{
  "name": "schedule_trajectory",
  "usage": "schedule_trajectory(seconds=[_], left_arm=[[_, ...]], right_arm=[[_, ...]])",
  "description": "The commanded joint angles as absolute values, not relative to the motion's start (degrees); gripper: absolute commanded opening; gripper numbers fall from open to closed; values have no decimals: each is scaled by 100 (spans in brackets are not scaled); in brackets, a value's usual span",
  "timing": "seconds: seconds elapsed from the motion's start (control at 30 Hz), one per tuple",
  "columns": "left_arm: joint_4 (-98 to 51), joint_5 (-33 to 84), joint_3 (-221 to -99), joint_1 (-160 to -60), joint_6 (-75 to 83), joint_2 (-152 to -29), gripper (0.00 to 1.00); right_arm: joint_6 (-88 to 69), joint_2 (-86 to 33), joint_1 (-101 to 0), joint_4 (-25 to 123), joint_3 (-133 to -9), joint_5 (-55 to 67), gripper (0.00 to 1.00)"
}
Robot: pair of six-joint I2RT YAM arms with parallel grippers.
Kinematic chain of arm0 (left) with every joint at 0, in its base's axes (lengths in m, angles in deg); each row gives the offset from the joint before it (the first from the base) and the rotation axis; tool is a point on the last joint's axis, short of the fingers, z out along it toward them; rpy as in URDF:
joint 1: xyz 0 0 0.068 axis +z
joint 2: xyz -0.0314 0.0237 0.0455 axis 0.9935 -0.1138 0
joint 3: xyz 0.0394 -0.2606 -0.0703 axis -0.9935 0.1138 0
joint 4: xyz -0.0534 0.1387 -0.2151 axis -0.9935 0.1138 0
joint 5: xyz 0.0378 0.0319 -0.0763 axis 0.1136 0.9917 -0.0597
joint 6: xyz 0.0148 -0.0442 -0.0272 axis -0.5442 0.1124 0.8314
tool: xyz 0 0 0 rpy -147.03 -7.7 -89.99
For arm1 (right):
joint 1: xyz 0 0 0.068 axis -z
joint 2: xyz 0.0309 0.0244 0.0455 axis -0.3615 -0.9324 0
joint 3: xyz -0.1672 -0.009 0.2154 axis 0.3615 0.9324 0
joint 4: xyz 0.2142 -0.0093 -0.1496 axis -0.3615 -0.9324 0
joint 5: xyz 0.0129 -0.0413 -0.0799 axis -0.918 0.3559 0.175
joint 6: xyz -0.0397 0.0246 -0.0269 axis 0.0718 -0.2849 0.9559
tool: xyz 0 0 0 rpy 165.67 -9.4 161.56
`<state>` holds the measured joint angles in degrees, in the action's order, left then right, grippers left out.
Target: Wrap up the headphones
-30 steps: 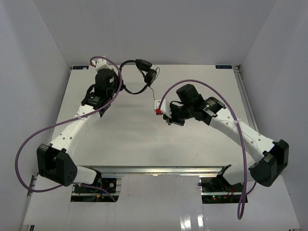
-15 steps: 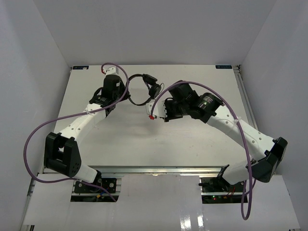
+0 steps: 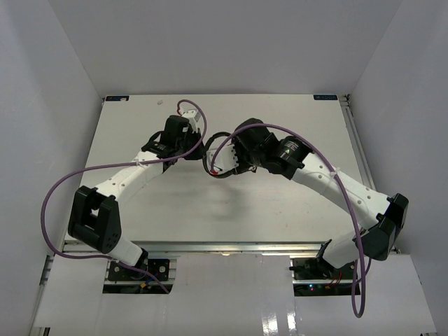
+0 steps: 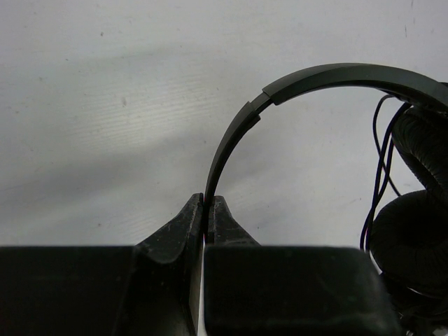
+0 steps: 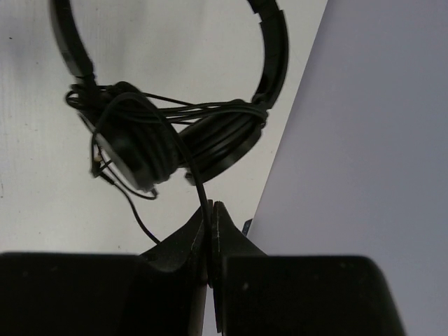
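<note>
While pinching thin curved black headband (image 4: 229,136) with closed left gripper (image 4: 205,210), hold small black on-ear headphones (image 5: 140,150) steady; pull long thin black cord (image 5: 198,185), nipped in closed right gripper (image 5: 210,217), taut round padded earcups (image 5: 220,140).

No text, brand or number can be read in any view. Two small blue strips sit at the far corners of the table (image 3: 280,203), a left strip (image 3: 115,99) and a right strip (image 3: 326,97); they may be labels, but they are too small to make out. The headphones (image 4: 238,133) show only plain black, with no legible marking.
</note>
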<state>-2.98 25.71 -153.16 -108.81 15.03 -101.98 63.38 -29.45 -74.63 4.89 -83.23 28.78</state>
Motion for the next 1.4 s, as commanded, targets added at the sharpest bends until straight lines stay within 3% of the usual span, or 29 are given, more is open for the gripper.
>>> schedule_trajectory(seconds=[0.0, 0.37, 0.57, 0.83, 1.37], left_arm=[[-104, 2015, -15647, -10967, 1138, -10168, 0], [173, 1511, -15740, -11094, 774, -10303, 0], [443, 2140, -15844, -11091, 800, -10314, 0], [-25, 2234, -15826, -10703, 1867, -10301, 0], [-223, 1970, -16597, -10509, 2852, -10579, 0]], right_arm=[[6762, -2899, -7519, 856, -8501, 3401, 8], [7130, -2854, -7507, 1267, -8192, 3812, 8], [7094, -2647, -7546, 718, -8289, 3264, 8], [6960, -1895, -7734, -35, -7859, 2557, 8], [6810, -1452, -7911, -145, -7304, 2432, 8]])
